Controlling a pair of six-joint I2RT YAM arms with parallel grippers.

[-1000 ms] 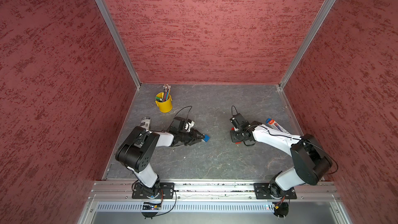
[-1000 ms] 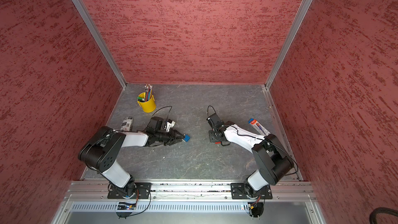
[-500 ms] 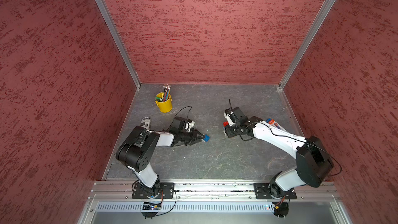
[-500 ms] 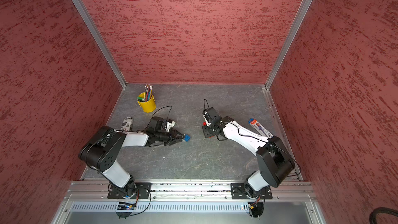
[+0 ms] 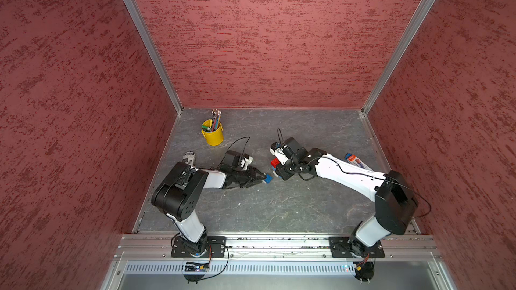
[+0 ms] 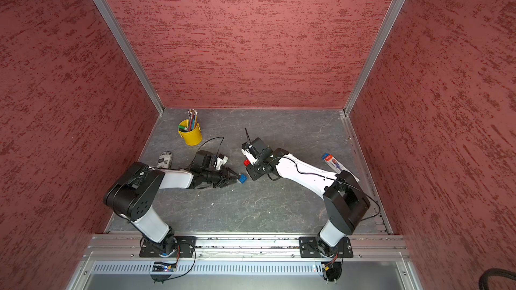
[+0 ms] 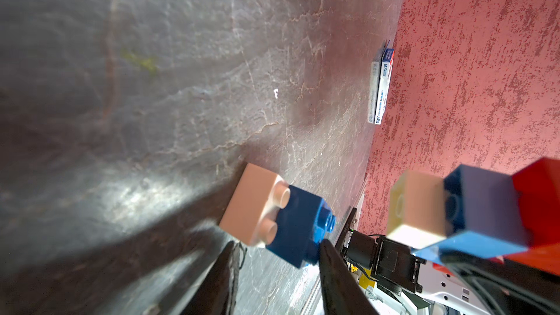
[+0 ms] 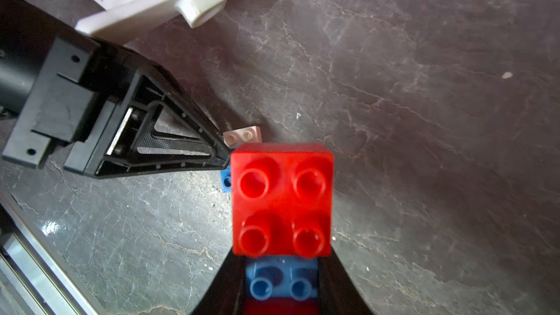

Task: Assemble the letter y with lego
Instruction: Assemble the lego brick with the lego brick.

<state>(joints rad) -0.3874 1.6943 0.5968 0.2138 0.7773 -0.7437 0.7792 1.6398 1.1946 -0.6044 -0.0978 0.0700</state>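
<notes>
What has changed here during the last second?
The right gripper, shut on its brick stack, moved across toward the left gripper. Nothing was taken hold of or let go. The left gripper kept holding its blue-white pair in the same place, and the cup did not move.

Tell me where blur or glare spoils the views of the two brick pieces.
Left wrist: white-and-blue pair fairly sharp, brick stack smeared close to the lens, glare on the floor. Right wrist: red brick soft, floor beyond crisp. Both top views: evenly lit, both pieces tiny.
</notes>
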